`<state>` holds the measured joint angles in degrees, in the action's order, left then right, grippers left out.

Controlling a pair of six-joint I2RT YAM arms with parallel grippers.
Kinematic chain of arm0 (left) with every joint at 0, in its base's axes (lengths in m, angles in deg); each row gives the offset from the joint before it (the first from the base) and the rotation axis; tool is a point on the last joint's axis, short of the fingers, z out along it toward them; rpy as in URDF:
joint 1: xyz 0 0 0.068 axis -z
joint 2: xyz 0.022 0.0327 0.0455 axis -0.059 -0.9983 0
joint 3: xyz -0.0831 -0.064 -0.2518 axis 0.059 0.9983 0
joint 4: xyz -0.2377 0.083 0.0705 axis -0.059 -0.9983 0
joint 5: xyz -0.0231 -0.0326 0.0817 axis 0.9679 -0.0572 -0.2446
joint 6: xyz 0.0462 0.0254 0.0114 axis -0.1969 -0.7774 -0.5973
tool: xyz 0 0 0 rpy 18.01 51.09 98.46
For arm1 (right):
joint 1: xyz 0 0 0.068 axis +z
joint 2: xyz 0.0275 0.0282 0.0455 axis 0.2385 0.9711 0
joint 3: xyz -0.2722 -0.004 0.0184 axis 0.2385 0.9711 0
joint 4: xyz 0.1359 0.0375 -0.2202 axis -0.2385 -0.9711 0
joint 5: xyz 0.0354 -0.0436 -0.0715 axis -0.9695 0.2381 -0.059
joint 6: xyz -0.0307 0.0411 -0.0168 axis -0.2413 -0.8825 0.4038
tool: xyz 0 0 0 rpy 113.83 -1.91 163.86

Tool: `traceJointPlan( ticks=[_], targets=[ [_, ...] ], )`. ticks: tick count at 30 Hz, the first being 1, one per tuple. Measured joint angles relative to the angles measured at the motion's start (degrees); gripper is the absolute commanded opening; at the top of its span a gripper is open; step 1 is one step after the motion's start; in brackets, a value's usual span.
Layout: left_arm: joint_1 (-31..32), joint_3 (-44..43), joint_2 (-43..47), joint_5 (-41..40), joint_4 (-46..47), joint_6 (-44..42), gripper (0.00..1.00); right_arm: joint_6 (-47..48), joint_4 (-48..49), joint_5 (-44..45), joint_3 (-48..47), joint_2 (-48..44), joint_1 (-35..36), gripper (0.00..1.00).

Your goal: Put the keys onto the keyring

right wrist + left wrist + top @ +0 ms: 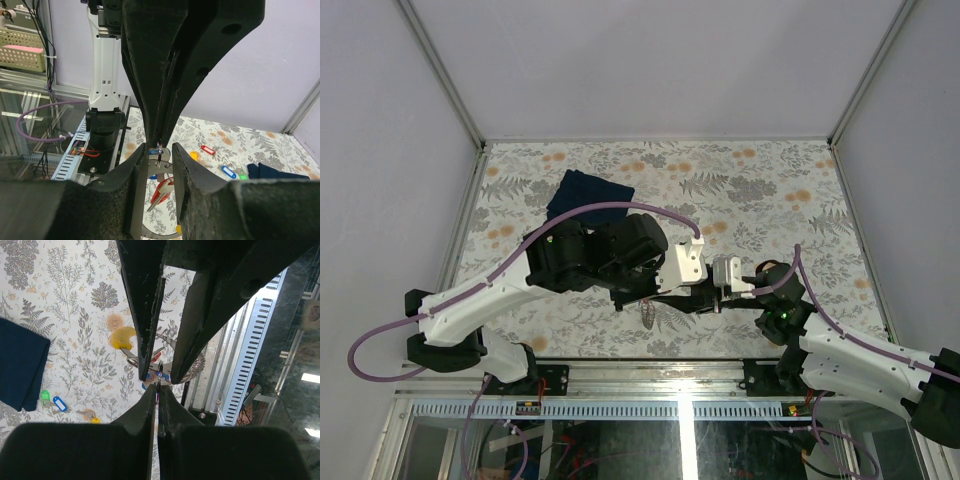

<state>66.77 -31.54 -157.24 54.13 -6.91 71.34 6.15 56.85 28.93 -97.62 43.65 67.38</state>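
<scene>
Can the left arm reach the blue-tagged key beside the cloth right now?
Probably not yet: the left tool is shut on the keyring. The blue-tagged key lies uncovered beside the cloth; only that grip hinders it.

On table (pixel 770 190): cloth (pixel 588 192) in far left part, behind L arm (pixel 490 295); L gripper (pixel 158 388) & R gripper (pixel 159 148) meet tip to tip above near part, centre; keyring (pixel 648 314) hangs betw. them, pinched in L tips; several keys hang on it, below R tips; loose keys (pixel 228 171) lie on table betw. grippers & cloth, two just beside cloth edge.
</scene>
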Motion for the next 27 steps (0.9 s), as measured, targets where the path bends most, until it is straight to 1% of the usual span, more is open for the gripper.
traceJointPlan(
  ticks=[20, 23, 25, 27],
  targets=[
    [0.0, 0.0, 0.0, 0.2, 0.0, 0.0, 0.0, -0.6, 1.5, -0.4, 0.0, 1.0, 0.0, 0.21],
    [0.0, 0.0, 0.0, 0.2, 0.0, 0.0, 0.0, -0.7, 1.7, -0.4, 0.0, 1.1, 0.0, 0.21],
    [0.0, 0.0, 0.0, 0.2, 0.0, 0.0, 0.0, -0.7, 2.0, -0.4, 0.0, 1.1, 0.0, 0.24],
    [0.0, 0.0, 0.0, 0.2, 0.0, 0.0, 0.0, -0.8, 2.3, -0.4, -0.1, 1.1, 0.0, 0.24]
  ],
)
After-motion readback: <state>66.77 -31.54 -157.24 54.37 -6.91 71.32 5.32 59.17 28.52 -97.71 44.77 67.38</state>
